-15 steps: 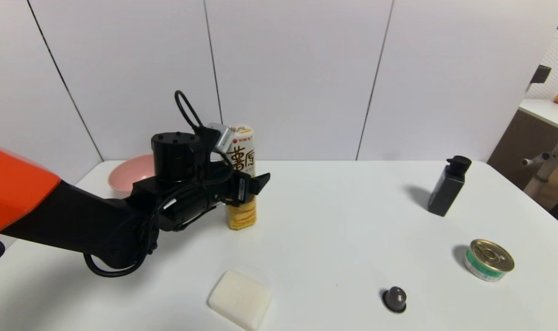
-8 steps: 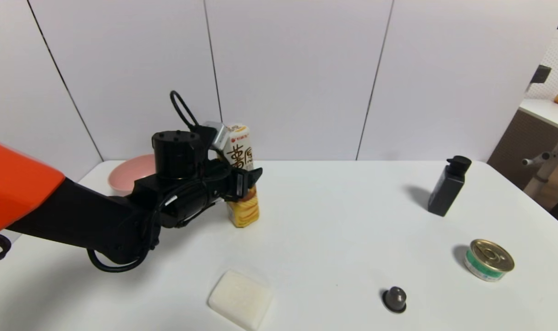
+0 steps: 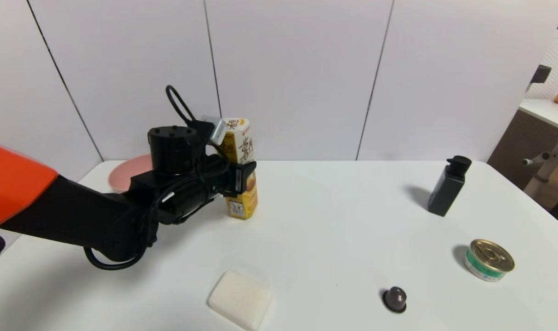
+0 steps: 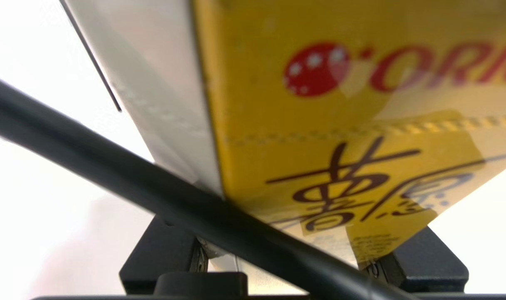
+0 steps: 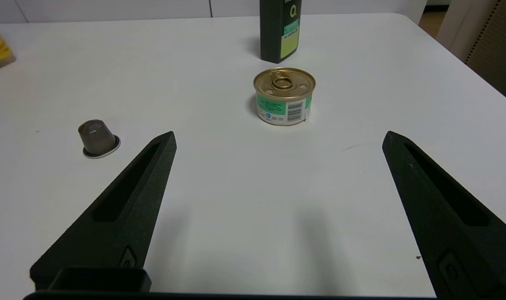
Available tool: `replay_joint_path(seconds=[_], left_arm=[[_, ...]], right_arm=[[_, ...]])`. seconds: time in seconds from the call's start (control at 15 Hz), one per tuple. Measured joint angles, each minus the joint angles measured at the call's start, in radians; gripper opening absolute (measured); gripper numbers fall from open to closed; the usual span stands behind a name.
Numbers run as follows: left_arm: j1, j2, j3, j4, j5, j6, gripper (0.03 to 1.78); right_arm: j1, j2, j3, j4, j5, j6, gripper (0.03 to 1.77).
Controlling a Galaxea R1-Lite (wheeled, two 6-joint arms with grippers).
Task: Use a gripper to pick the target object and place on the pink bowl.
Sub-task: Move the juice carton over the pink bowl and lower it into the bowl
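A: How many things are on the table (image 3: 334,220)?

B: Six, one of each: a chip box (image 3: 241,168), a pink bowl (image 3: 125,174), a black bottle (image 3: 448,185), a tin can (image 3: 488,259), a small dark capsule (image 3: 394,299) and a white soap bar (image 3: 240,299).

A: Where is the box?

B: Toward the table's back left, just right of the bowl, leaning a little. The left gripper (image 3: 243,180) has its fingers closed on the box's middle, coming at it level from the side. From the head view I cannot tell whether its base touches the table.

A: And close up?

B: In the left wrist view the box (image 4: 344,125) fills the picture, with the two black fingers (image 4: 161,258) pressed against its sides and a black cable crossing in front.

A: Anything readable?

B: On the yellow face, red letters "ORI", cut off at the edge, beside a red circle with white stars. Below that are brown Chinese characters. The bottle (image 5: 280,33) shows a yellow-green "Q" and a pale green label, too small to read. The can (image 5: 284,98) has a gold pull-tab lid, a green and white label and a barcode.

A: The other arm?

B: The right gripper (image 5: 278,150) hangs over the table's near right side, fingers spread wide, holding nothing. The capsule (image 5: 97,138) sits beyond one fingertip.
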Motion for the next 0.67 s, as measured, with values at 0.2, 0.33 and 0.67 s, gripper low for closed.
replay_joint_path(seconds=[0.2,0.33,0.67], left_arm=[[0.04,-0.065,-0.077,0.073,0.04,0.016,0.93],[0.121,-0.111,-0.172,0.166,0.056,0.051,0.93],[0.449,-0.204,-0.317,0.393,-0.033,0.105,0.93]], right_arm=[[0.0,0.0,0.0,0.0,0.0,0.0,1.71],[0.0,0.0,0.0,0.0,-0.001,0.0,1.71],[0.0,0.0,0.0,0.0,-0.001,-0.001,1.71]])
